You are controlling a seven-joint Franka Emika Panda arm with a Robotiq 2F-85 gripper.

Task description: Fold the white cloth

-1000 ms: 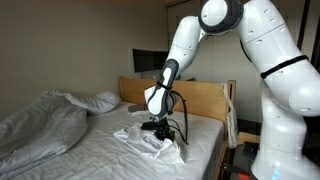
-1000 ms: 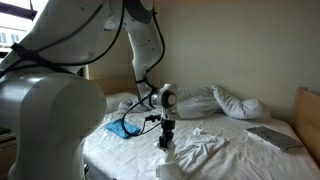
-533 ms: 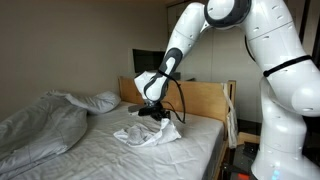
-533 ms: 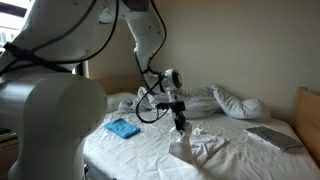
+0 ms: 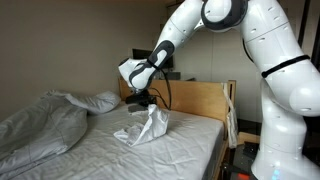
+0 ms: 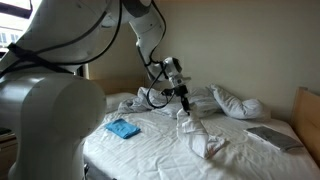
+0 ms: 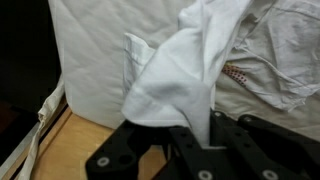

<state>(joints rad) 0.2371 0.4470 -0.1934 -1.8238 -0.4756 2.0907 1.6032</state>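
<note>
At the far left of the bed point(image 5: 190, 150) lies the rumpled grey-white duvet point(image 5: 40, 125), with a pillow point(image 5: 100, 101) just beside it towards the wooden headboard point(image 5: 205, 100). Right of the pillow my tool point(image 5: 146, 103) hangs above the sheet, fingers pointing down, pinched narrow on a top corner of the white cloth point(image 5: 146, 128). The cloth drapes from that grip in a wrinkled cone, and its lower part rests in a heap on the sheet, near the middle of the bed and closer to the headboard than to the foot. In an exterior view a small flat blue item point(image 6: 123, 129) lies on the sheet to the left of the tool, well apart from the cloth, and the rumpled duvet lies behind the tool and to the right, with a flat grey item point(image 6: 270, 137) at the far right edge. In the wrist view the fabric bunches between my black fingers point(image 7: 150, 150) and spreads away over the sheet.
</note>
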